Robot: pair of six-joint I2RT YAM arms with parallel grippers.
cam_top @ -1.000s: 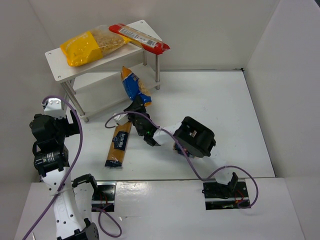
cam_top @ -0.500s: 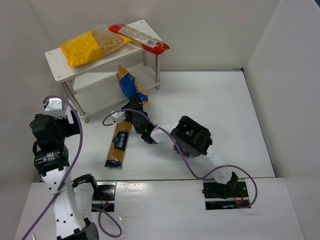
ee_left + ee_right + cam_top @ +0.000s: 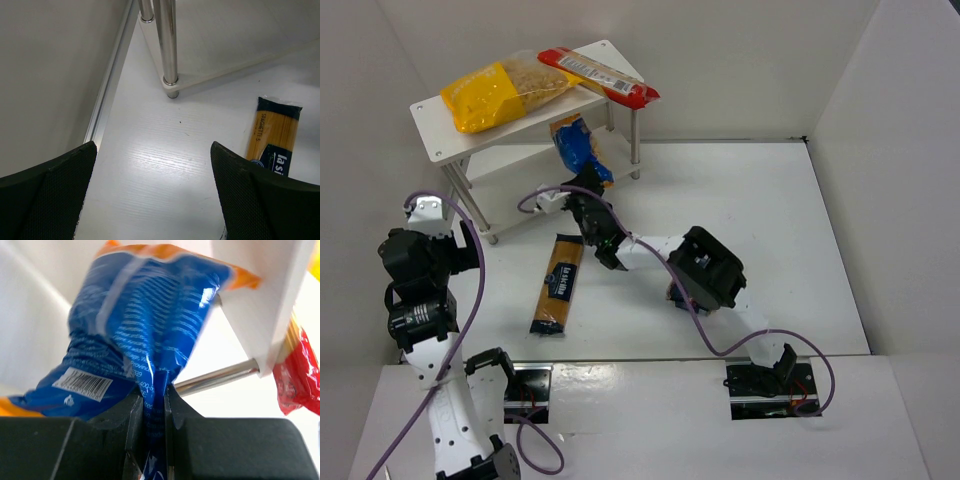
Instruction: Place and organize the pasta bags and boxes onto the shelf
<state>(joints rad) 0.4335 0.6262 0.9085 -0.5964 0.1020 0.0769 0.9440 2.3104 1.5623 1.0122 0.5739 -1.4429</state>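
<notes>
While the right gripper (image 3: pixel 152 396) is clamped tight on the lower, crumpled end of the crinkly blue-and-orange bag (image 3: pixel 145 315), the bag stands up and away from the fingers toward the shelf (image 3: pixel 435 125), its barcode side turned to the wrist camera. In the wrist view the orange top end of the bag runs in beneath the edge of the upper board, with a metal leg (image 3: pixel 215 377) crossing just behind the pinched part. From above, the bag sits at the right-hand end of the shelf in the gap between the two tiers, just left of the front right leg, and the gripper lies on the near side of it, over the table (image 3: pixel 750 220). Whether the bag touches the lower board cannot be told. On the top board lie the yellow clear bag (image 3: pixel 495 92) and, beside it at the right, the long red pack (image 3: pixel 600 75), whose end overhangs the board's corner. The long narrow orange-brown spaghetti pack (image 3: pixel 557 285) lies flat on the table, near the right arm's forearm and well apart from the shelf. The left gripper (image 3: pixel 152 170) has its fingers spread wide with nothing between them; it looks down at the table near a shelf foot, the spaghetti pack off to its right.
</notes>
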